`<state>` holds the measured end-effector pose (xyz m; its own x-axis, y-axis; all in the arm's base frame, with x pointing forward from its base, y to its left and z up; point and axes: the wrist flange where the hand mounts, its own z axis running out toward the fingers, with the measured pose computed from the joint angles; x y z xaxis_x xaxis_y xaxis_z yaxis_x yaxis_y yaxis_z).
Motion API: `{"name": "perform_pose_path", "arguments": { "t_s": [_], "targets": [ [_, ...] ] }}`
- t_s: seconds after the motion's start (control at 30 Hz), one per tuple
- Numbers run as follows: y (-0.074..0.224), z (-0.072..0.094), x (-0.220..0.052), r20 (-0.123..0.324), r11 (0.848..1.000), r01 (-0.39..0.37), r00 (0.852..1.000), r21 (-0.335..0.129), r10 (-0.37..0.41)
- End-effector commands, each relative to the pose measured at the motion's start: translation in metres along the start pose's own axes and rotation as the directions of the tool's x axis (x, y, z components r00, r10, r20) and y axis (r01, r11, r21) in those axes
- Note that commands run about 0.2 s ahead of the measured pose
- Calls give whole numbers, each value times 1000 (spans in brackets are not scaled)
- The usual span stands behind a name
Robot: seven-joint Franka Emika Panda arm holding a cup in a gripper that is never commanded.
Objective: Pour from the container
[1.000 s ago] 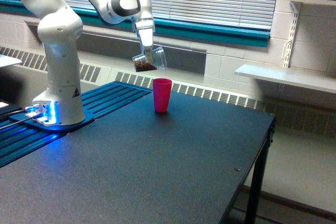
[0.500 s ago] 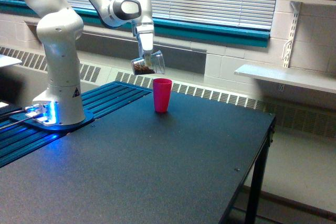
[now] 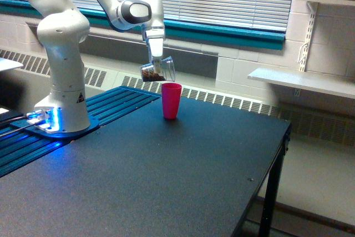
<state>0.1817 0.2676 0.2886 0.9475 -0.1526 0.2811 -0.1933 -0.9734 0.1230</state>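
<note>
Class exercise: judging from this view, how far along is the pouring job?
Done: the end effector holds the small clear plastic cup tipped on its side just above the opaque pink cup. In hand: tilting. Left: the brown granules remain inside; none visibly falling.

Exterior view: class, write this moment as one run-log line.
end effector: shut on clear cup | clear cup: tilted, brown granules inside, above-left of pink cup | pink cup: upright on table | pour: none visible

Table: matt black top w/ fine grainy texture. Container: clear glossy plastic, brown granular bits seen thru wall. Pink cup just below container: opaque, smooth plastic. Arm: smooth glossy white shell. Ribbed blue metal panel beside arm base.
</note>
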Motion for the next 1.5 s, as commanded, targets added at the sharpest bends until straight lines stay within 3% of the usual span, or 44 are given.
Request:
{"name": "perform_pose_path", "arguments": {
  "t_s": [0.03, 0.6, 0.97, 1.5],
  "targets": [
    [8, 12, -2, 28, 999, 33, 999, -35, -32],
    [-8, 13, -9, 75, 994, 102, 992, -43, -98],
    [-5, 20, -9, 113, 990, 114, 988, -78, -105],
    [-6, 15, 10, 104, 984, 137, 987, -111, -126]
  ]
}}
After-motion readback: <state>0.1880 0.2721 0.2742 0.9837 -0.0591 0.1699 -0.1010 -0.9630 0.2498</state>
